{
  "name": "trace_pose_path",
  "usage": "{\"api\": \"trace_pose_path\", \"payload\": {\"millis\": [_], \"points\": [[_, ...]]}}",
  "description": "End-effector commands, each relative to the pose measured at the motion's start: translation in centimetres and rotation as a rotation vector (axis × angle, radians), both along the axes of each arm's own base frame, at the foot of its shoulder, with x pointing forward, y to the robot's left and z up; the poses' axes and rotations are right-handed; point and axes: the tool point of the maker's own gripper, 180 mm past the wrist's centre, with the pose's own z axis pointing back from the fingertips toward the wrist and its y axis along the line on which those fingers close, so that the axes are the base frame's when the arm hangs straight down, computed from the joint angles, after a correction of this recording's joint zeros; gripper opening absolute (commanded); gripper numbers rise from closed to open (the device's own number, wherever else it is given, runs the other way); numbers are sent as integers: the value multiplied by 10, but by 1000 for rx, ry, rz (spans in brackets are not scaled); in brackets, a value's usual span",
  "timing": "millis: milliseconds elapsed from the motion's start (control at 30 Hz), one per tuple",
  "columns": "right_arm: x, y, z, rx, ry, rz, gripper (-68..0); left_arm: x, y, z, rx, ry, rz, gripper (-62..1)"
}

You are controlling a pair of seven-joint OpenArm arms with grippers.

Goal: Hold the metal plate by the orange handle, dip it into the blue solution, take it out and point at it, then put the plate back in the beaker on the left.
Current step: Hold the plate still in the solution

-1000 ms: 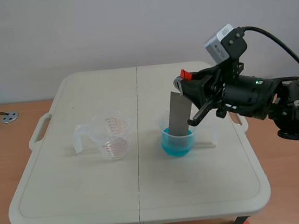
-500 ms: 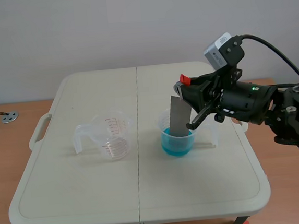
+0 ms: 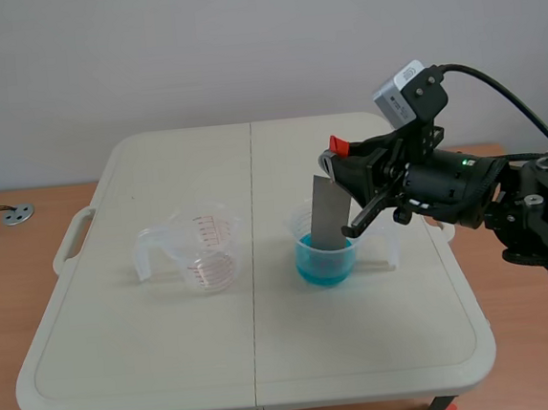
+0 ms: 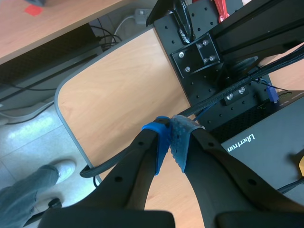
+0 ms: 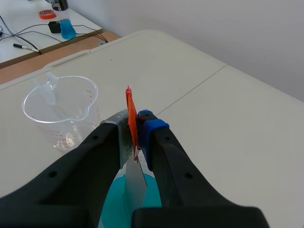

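Note:
The grey metal plate (image 3: pixel 326 212) stands upright with its lower end in the blue solution (image 3: pixel 325 262) inside the right beaker (image 3: pixel 328 256). My right gripper (image 3: pixel 339 159) is shut on the plate's orange handle (image 3: pixel 340 145). In the right wrist view the orange handle (image 5: pixel 131 120) is pinched between the pads of the right gripper (image 5: pixel 135 124), and the plate (image 5: pixel 133 183) drops into the blue liquid (image 5: pixel 116 204) below. The empty clear beaker (image 3: pixel 204 248) stands on the left half of the table; in the right wrist view this beaker (image 5: pixel 61 110) lies ahead and to the side. My left gripper (image 4: pixel 171 138) is shut on nothing, off the table.
The white folding table (image 3: pixel 259 360) has a seam down its middle between the two beakers. In the left wrist view there is a wooden board (image 4: pixel 128 95), black metal framing (image 4: pixel 199 52) and a person's shoe (image 4: pixel 61 170) on the floor.
The right gripper has lowered slightly with the plate, setting it deeper into the blue solution. Since half a second ago it has barely moved.

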Motion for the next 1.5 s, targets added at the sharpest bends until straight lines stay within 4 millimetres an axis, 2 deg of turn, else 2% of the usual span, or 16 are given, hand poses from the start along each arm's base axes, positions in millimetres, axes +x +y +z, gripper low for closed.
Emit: {"api": "trace_pose_path", "payload": {"millis": [0,1333,1467], "points": [[2,-2,2,-9,-2,4,-661,2,-1,3,-10,-7,0,-593],[3,-2,3,-5,-6,4,-661,1,-1,3,-7,-1,-1,-593],[3,-2,8,15,-24,5,-661,1,-1,3,-7,-1,-1,-593]]}}
